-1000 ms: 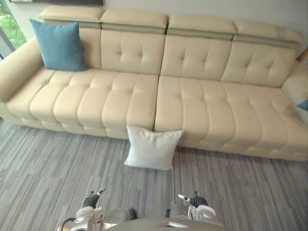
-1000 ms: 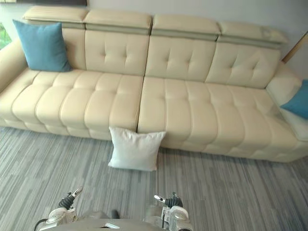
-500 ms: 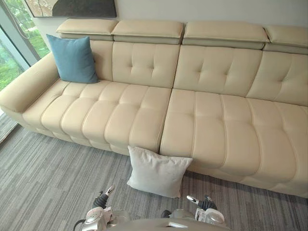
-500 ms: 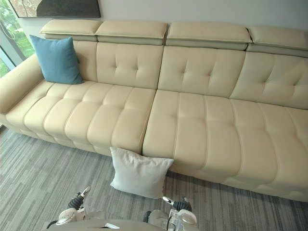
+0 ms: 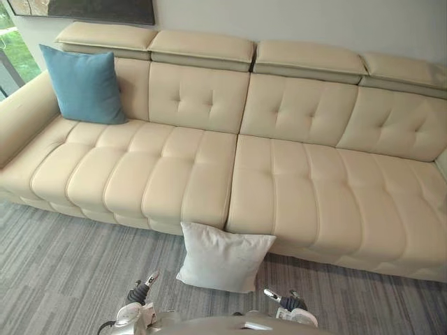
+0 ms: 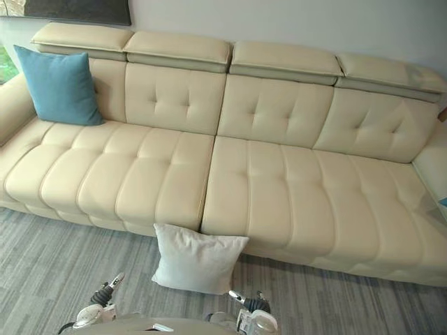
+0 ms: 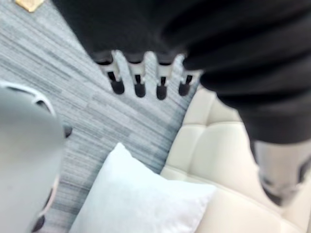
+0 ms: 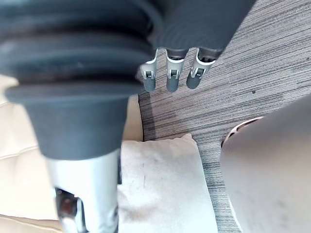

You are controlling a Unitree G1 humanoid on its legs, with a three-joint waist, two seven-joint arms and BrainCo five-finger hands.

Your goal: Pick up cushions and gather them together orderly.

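White cushion point(image 5: 225, 257) is sitting on the floor, leaning upright against the front edge of the sofa point(image 5: 314, 188), just below the seam between the two seat sections; my guess is it fell off the seat, so it's the one to grab first. Blue cushion point(image 5: 84, 84) is standing at the sofa's left end, propped against the backrest beside the armrest, and I'm judging that corner the likely gathering spot. I'm carrying my left hand point(image 5: 138, 292) and right hand point(image 5: 286, 303) low in front of me, both well short of the white cushion. The wrist views are showing their fingers point(image 7: 138, 80) relaxed and loose, gripping nothing, ready for a two-handed reach. Nothing is gathered yet. The sofa is looking like soft, tufted cream leather and is taking up most of the wall point(image 5: 314, 21). Grey striped carpet point(image 5: 56, 279) is covering the floor, and a window point(image 5: 14, 59) is showing past the left armrest.
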